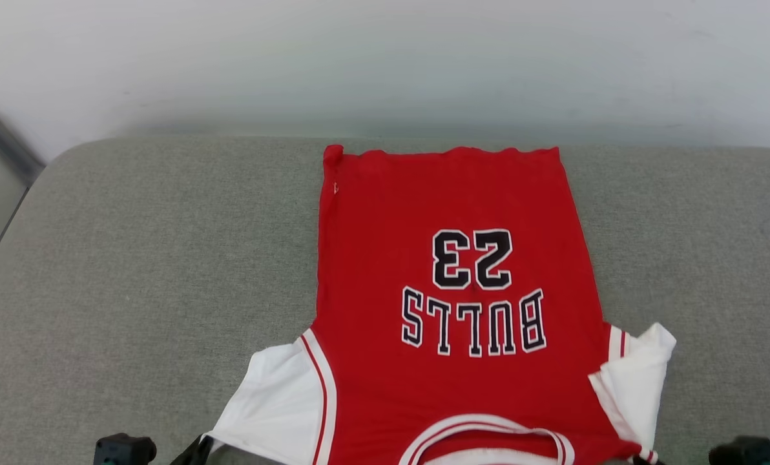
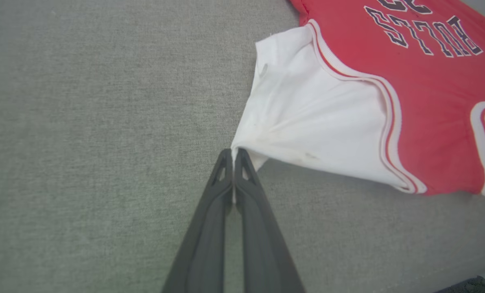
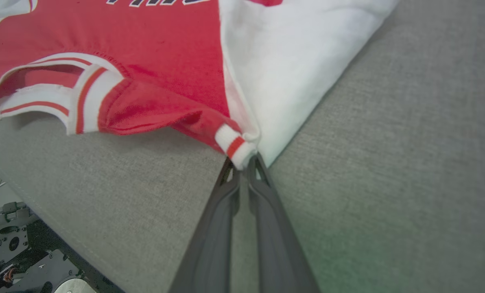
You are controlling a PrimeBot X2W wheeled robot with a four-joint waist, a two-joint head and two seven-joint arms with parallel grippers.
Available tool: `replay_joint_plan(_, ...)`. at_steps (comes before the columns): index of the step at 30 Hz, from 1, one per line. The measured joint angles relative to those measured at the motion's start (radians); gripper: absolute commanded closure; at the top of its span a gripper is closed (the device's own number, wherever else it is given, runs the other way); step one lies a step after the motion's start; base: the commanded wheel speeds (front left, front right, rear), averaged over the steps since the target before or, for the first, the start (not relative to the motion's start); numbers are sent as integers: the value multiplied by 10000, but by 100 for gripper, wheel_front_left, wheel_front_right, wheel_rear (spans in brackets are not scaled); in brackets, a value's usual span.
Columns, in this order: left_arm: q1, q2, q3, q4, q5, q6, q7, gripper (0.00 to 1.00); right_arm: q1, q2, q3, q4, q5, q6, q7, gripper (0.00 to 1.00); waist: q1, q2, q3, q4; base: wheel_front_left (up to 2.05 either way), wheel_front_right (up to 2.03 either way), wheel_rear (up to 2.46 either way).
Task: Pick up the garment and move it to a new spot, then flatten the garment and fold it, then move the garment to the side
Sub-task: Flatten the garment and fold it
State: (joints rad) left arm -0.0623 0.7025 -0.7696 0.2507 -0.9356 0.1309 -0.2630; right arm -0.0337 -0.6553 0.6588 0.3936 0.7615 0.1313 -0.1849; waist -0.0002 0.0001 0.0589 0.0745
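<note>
The garment (image 1: 449, 213), a red jersey with white sleeves and a black "23" and "BULLS", lies flat on the grey cushion with its collar toward me and its hem at the far side. In the left wrist view my left gripper (image 2: 233, 152) is shut on the outer corner of a white sleeve (image 2: 307, 118), which is pulled into creases toward the tips. In the right wrist view my right gripper (image 3: 242, 162) is shut on the striped trim (image 3: 233, 145) where the red shoulder meets the other white sleeve (image 3: 291, 61). That shoulder is lifted slightly off the cushion.
The grey fabric cushion (image 1: 152, 258) spreads wide to the left and right of the jersey. A pale wall (image 1: 385, 58) rises behind it. The cushion's near edge and my dark base (image 3: 22, 252) show in the right wrist view.
</note>
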Motion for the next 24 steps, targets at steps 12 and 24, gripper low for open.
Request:
replay_joint_plan(12, 479, 8, 339, -360, 259, 84, 0, 100, 2519, 995, -2980, -2460, -1799, 0, 2209, 0, 1, 0, -3, 15, 0, 0, 0)
replay_joint_plan(24, 184, -192, 1007, -1371, 1126, 311, 0, 100, 311, 410, -6314, -6103, -3300, -2, 4040, 0, 3, 0, 544, 232, 0, 0, 0)
